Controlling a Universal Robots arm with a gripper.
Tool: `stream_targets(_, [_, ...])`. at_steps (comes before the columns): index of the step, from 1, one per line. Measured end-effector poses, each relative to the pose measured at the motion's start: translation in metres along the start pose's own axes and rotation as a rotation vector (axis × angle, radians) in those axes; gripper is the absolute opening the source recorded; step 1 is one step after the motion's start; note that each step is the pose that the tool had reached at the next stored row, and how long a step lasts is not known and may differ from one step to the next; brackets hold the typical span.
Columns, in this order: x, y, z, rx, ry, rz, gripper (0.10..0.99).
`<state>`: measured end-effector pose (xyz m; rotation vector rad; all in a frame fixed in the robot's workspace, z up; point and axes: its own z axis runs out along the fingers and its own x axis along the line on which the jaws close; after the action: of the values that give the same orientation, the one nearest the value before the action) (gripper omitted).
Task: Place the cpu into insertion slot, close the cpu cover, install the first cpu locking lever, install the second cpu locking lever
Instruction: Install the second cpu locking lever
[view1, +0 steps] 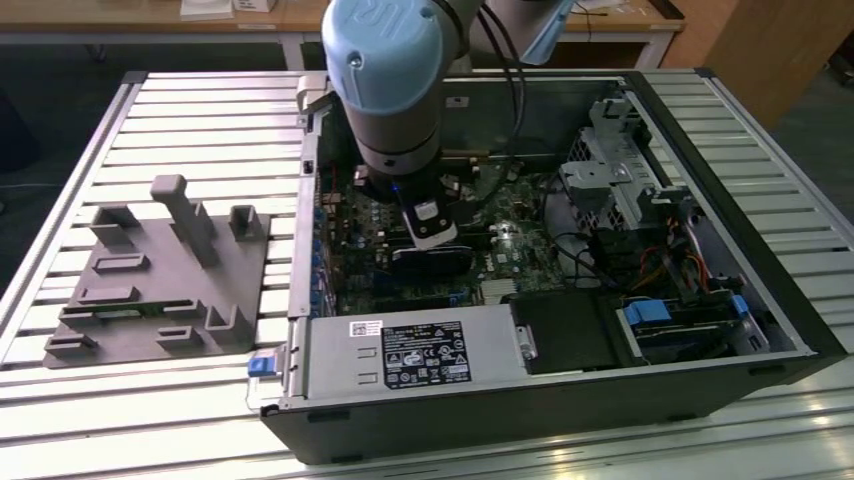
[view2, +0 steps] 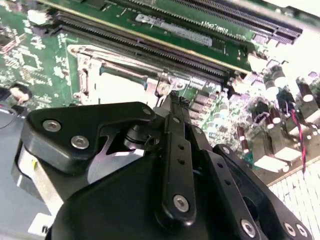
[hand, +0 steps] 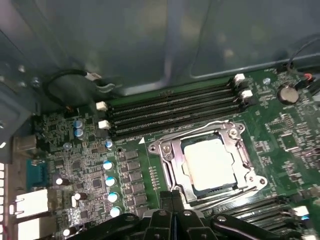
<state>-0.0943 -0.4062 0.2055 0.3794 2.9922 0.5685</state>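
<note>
In the first wrist view the cpu, a pale square chip, lies flat in the insertion slot on the green motherboard. The cpu cover, a silvery window frame, is folded down around it. A thin wire lever runs along the socket's side nearest the long memory slots. My gripper is shut with its black fingers pressed together, the tips at the socket's opposite edge and holding nothing I can see. The second wrist view shows the gripper tip right beside the cover. In the exterior view the gripper reaches down into the open computer case.
Long black memory slots run beside the socket, with capacitors nearby. The case holds a power supply, a drive cage and loose cables. A grey fixture block with pegs sits on the slatted table at the exterior view's left.
</note>
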Motion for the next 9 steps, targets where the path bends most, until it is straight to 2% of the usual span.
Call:
stream_targets(2, [-0.0004, 0.0014, -0.0032, 0.008, -0.002, -0.001, 0.106])
stream_targets(7, [-0.005, 0.0042, -0.007, 0.061, -0.0169, 0.002, 0.106])
stream_targets(9, [-0.009, 0.0051, -0.0065, 0.073, -0.02, 0.003, 0.106])
